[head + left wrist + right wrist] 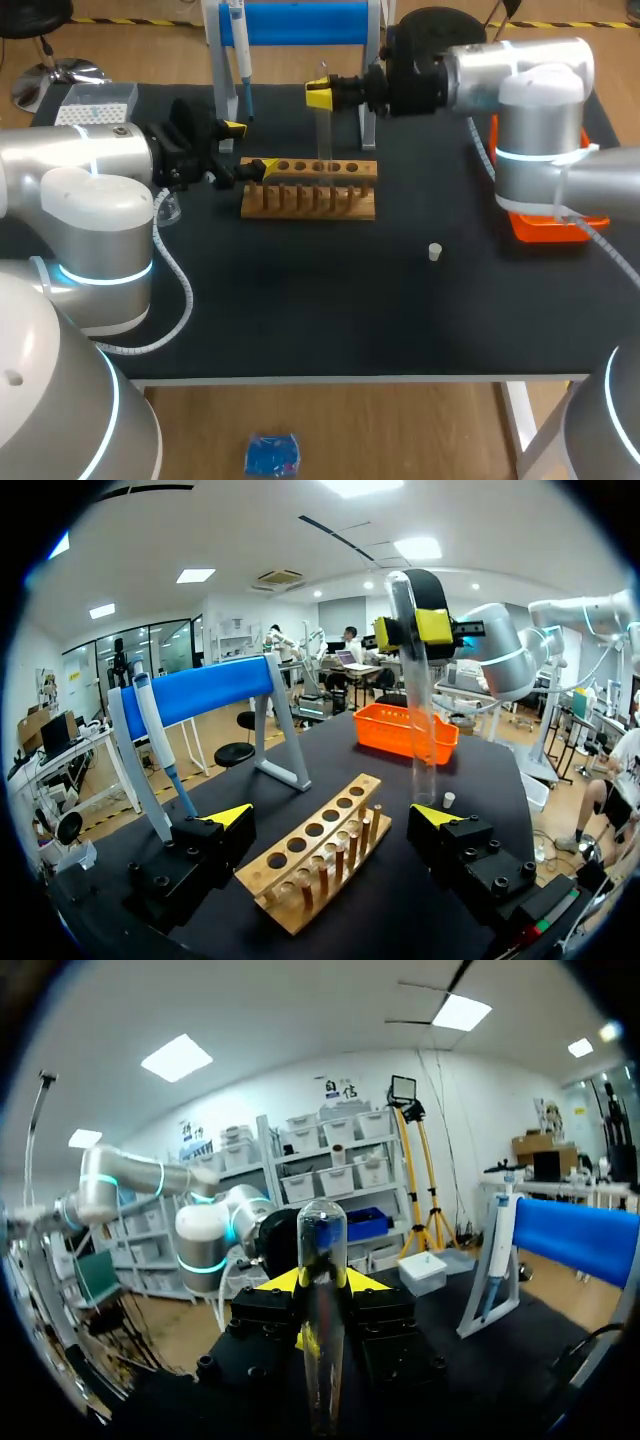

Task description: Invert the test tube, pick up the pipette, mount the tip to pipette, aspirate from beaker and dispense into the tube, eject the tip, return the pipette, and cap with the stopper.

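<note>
Glass like that test tube [322, 135] looked slick and brittle, best pinched softly on its straight wall; your right gripper [320, 95] clamped it near the top, over the rack [310, 190]; your left gripper [250, 146] gaped empty.

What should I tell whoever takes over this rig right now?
Left pincer: open and empty, at the wooden rack's end on its own side.
Right pincer: shut on the test tube, held upright over the rack with its rounded end up.
The pipette hangs on the blue stand. The stopper lies loose on the table.
Done: the tube is gripped. The inversion looks not yet done.
Left: turn the tube and seat it, take the pipette, mount a tip, aspirate, dispense, eject, return the pipette, then cap.
</note>
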`<state>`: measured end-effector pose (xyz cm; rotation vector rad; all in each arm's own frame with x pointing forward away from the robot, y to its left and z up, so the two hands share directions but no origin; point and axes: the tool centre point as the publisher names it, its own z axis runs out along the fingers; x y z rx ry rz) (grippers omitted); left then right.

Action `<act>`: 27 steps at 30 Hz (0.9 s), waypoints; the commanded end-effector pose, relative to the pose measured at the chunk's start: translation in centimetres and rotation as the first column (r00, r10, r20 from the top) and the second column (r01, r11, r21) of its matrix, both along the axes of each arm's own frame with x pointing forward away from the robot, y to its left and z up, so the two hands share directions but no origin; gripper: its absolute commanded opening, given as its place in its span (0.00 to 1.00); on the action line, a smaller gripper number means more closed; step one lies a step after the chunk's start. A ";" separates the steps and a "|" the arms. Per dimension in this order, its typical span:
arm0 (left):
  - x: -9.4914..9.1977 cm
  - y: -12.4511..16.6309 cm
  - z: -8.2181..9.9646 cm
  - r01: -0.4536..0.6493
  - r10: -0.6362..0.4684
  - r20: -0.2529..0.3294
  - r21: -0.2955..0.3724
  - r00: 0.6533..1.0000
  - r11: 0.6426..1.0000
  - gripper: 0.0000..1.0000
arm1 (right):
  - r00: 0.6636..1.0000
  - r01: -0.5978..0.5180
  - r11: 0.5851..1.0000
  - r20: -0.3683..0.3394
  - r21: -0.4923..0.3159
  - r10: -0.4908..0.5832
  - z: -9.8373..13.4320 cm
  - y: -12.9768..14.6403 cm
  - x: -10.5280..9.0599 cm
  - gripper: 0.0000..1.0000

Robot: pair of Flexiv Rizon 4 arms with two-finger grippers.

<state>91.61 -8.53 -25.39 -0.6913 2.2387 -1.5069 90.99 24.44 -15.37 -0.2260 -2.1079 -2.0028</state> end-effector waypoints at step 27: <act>0.0 0.0 -0.1 0.001 -0.001 0.001 -0.001 1.000 1.000 1.00 | 0.783 0.114 0.989 -0.605 -0.093 -0.147 -1.2 -0.5 -0.6 0.00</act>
